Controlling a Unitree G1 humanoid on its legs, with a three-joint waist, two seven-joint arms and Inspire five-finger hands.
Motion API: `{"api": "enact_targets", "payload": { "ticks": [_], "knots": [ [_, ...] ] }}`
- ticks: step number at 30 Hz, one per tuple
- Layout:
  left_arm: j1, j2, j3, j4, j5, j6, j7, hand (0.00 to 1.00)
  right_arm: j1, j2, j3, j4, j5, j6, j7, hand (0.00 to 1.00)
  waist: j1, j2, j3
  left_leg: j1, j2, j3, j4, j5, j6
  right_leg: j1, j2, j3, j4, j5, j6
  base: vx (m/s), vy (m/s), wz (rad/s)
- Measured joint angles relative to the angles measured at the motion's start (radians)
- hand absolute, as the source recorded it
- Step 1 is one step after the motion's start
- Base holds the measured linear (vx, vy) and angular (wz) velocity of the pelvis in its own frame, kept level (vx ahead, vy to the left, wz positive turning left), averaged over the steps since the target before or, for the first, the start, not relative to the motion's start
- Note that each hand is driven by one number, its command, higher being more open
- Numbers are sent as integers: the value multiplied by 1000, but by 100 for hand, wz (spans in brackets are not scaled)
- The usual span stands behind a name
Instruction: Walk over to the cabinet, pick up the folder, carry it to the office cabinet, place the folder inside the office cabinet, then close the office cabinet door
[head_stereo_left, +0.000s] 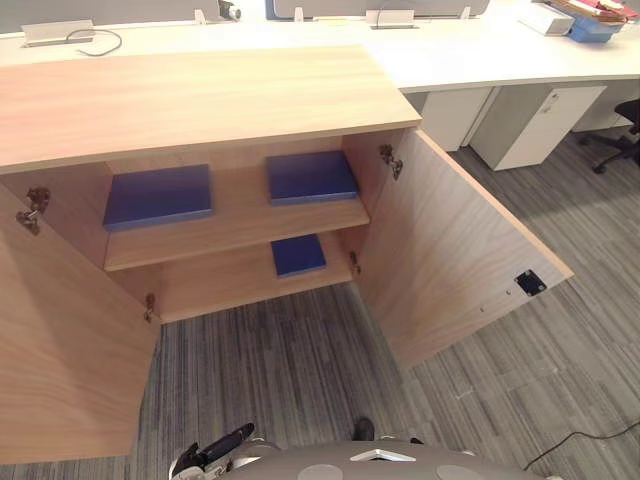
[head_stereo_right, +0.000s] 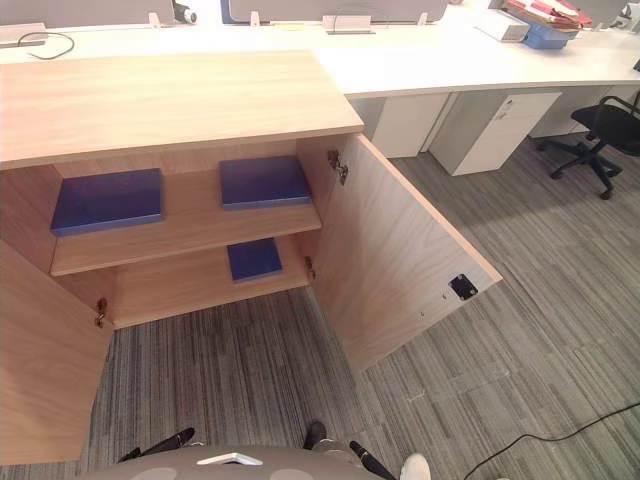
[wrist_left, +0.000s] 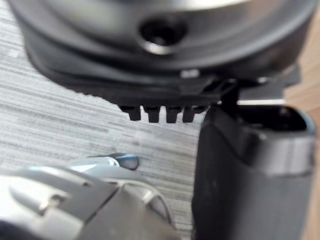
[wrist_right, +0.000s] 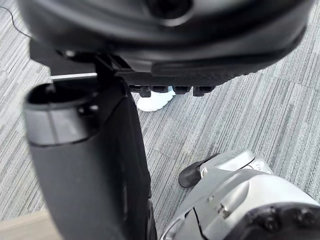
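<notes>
While open, cabinet door (head_stereo_left: 460, 250) near white pedestal (head_stereo_left: 535, 122)

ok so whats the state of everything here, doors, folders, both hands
left cabinet door: swung wide open
right cabinet door: swung wide open
upper-left folder: lying flat on the upper shelf
upper-right folder: lying flat on the upper shelf
lower folder: lying flat on the lower shelf
left hand: open, holding nothing, low over the floor
right hand: open, holding nothing, low over the floor
</notes>
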Motion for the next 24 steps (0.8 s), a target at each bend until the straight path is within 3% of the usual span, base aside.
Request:
{"api": "enact_targets", "payload": {
  "ticks": [1,3,5,8,9,10,11,12,14,15,18,24],
  "knots": [
    [-5,-2,0,0,0,0,0,100,0,-2,0,-3,0,0,-1,100,-1,4,6,-9,-2,-27,19,-2,4,0,0,11,0,0,0,-129,12,0],
    [-18,-15,0,-9,-3,0,-1,100,-9,-11,6,-7,0,-4,-3,100,3,9,18,-59,-20,-231,98,-3,7,-20,-5,64,0,0,0,-89,3,-26],
    [-22,-26,5,-12,-5,-2,0,100,-25,-20,6,-12,-1,-13,-11,100,4,17,24,-82,-45,-349,136,-4,8,-50,-5,122,0,0,0,-102,30,-79],
    [-22,-39,20,-12,-3,-2,6,100,-30,-21,19,-31,-1,-18,-21,100,0,27,33,-88,-69,-414,170,-28,35,-91,-1,215,0,0,1,-118,89,-98],
    [-21,-48,19,-20,0,-2,7,100,-23,-22,21,-37,9,-15,-20,100,-2,47,22,-98,-60,-434,159,-74,51,-110,18,237,1,-4,8,-109,89,-81],
    [-20,-64,17,-27,1,-2,9,100,-15,-32,22,-43,17,-15,-21,100,-2,83,8,-103,-36,-452,134,-124,81,-126,42,241,7,-10,21,-106,92,-69],
    [-24,-83,8,-35,1,-6,11,100,-10,-44,21,-47,22,-14,-27,100,5,124,7,-111,5,-450,136,-212,0,-176,73,244,80,-3,-4,-8,79,-27],
    [-22,-74,-7,-42,2,-7,17,100,10,-28,21,-48,22,-12,-36,100,-13,95,4,-104,-10,-463,130,-214,9,-182,76,253,149,-10,-5,44,56,-3],
    [-15,-59,-31,-50,2,-9,15,100,47,-11,12,-44,25,-14,-44,100,-20,84,-16,-88,-15,-472,97,-197,14,-148,82,250,83,7,4,113,13,12],
    [-13,-56,-52,-49,3,-8,15,100,55,-10,12,-45,25,-17,-45,100,-23,81,-22,-81,-13,-471,68,-159,1,-146,82,250,64,21,6,109,18,-9],
    [-22,-50,-98,-48,12,-7,14,100,54,-9,1,-48,25,-19,-44,100,-29,91,-21,-64,-18,-469,2,-108,-22,-161,77,248,65,39,-3,94,37,-2],
    [-55,-75,-108,-73,44,-10,1,100,52,2,7,-90,24,-15,-43,100,-30,86,-24,-26,-41,-446,-29,-92,-17,-147,53,251,73,37,-4,48,75,-2]
  ]
}}
